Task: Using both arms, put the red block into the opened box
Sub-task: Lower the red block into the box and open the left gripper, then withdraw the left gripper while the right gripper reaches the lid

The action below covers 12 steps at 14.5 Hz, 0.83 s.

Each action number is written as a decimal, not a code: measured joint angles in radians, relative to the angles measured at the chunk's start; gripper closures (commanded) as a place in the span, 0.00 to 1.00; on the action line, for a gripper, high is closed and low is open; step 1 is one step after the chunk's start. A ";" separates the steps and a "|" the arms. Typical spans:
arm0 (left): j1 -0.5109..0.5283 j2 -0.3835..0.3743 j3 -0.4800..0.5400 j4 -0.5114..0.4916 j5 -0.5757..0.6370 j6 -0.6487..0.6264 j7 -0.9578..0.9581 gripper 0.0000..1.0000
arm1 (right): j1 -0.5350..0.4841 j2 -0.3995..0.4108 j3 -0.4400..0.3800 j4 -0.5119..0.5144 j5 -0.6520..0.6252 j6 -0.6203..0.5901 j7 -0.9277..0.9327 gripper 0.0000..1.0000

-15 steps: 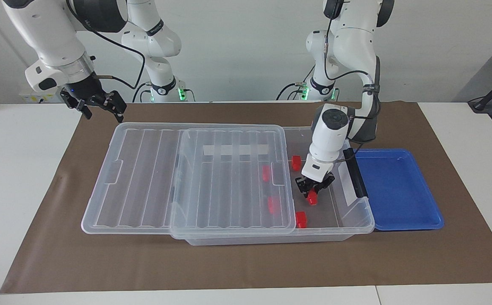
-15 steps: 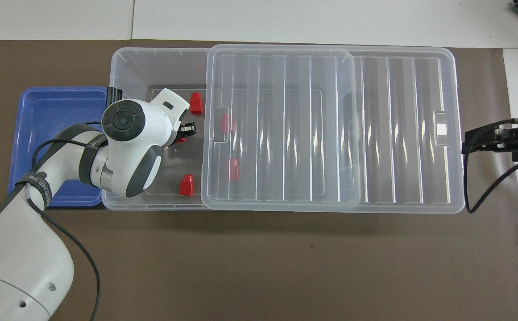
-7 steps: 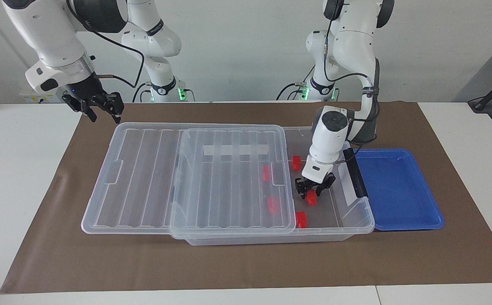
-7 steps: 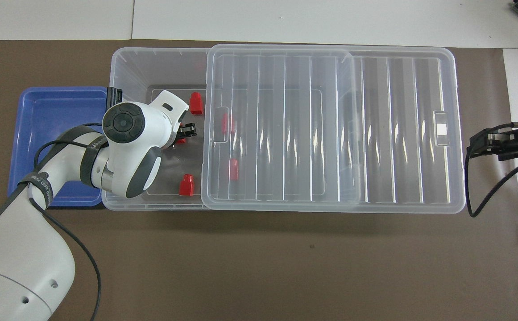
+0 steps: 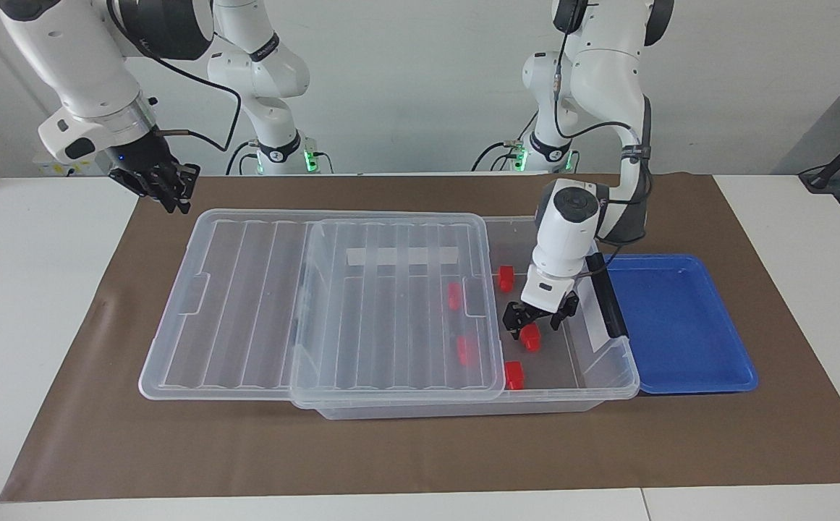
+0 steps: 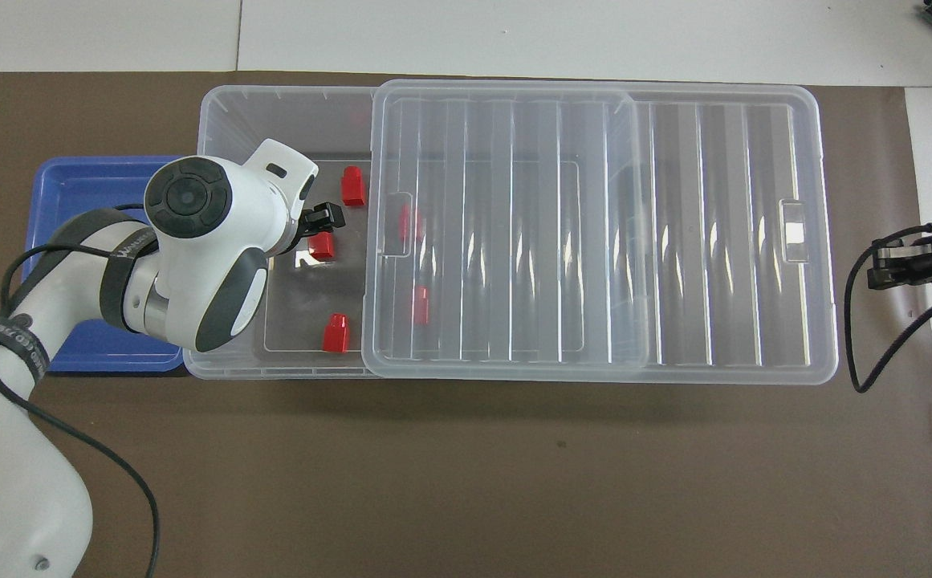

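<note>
With its fingers spread apart just above the small bright red plastic block (image 5: 530,337) lying on the floor of the large clear plastic box (image 5: 611,376) near its open, black-handled end, the left gripper (image 5: 532,323) risks nudging that block as it lifts, while the right gripper (image 5: 166,186), fingers together, waits over the mat's corner.

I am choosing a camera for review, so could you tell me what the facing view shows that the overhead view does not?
Facing only: the arms' bases, and most of the right arm, jaws shut, over the mat. Overhead only: the red block seen from above, partly hidden by the open jaws of the left arm. Both: the box, lid slid aside, five blocks inside, the blue tray.
</note>
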 measured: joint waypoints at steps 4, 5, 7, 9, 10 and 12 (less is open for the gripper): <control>0.003 -0.060 0.006 0.103 -0.028 -0.170 -0.027 0.00 | -0.013 0.000 -0.001 -0.006 -0.029 0.044 -0.079 1.00; 0.014 -0.065 0.007 0.131 -0.046 -0.199 -0.031 0.00 | -0.029 0.000 -0.001 -0.016 -0.045 0.077 -0.133 1.00; 0.053 -0.072 0.009 0.189 -0.063 -0.267 -0.027 0.00 | -0.070 0.004 -0.003 -0.042 -0.067 0.155 -0.262 1.00; 0.094 -0.081 0.010 0.230 -0.064 -0.315 0.014 0.00 | -0.090 0.022 -0.004 -0.059 -0.092 0.227 -0.340 1.00; 0.112 -0.090 0.011 0.239 -0.065 -0.333 0.056 0.00 | -0.091 0.038 -0.005 -0.065 -0.098 0.266 -0.358 1.00; 0.157 -0.117 0.012 0.244 -0.065 -0.377 0.186 0.00 | -0.091 0.087 -0.004 -0.069 -0.098 0.340 -0.367 1.00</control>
